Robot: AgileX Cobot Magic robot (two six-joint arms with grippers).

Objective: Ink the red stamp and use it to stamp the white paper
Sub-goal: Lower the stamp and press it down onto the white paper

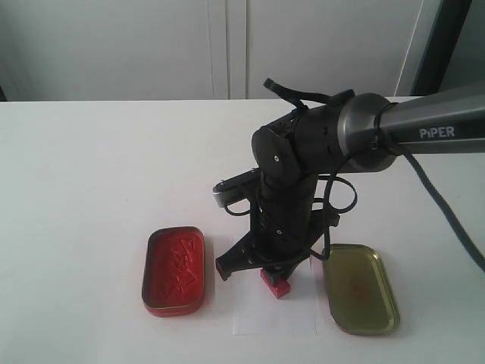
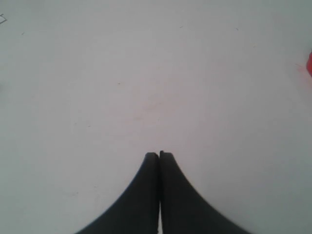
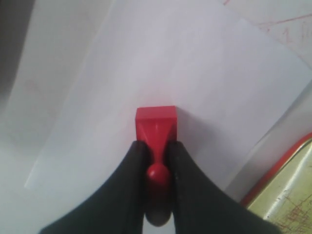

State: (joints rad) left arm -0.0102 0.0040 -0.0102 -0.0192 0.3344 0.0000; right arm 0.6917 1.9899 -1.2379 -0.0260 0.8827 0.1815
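Your small red plastic stamp (image 3: 156, 122) stands base-down on the small white paper sheet (image 3: 195, 73), close to its middle. An open red ink-pad tin (image 1: 174, 269) lies at its 9 o'clock and a gold lid (image 1: 360, 288) at 3. A crooked lift could smear the print or drag the loose sheet. Your right gripper (image 3: 156, 146) pinches the knobbed handle, wrist pointing down, arm entering from 2 o'clock. Your left gripper (image 2: 159, 155) is closed and empty.

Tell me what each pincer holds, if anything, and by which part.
Right pincer grips the small bright red plastic stamp by its knobbed handle, block base toward the white rectangular paper sheet. Left pincer is shut, holding nothing.
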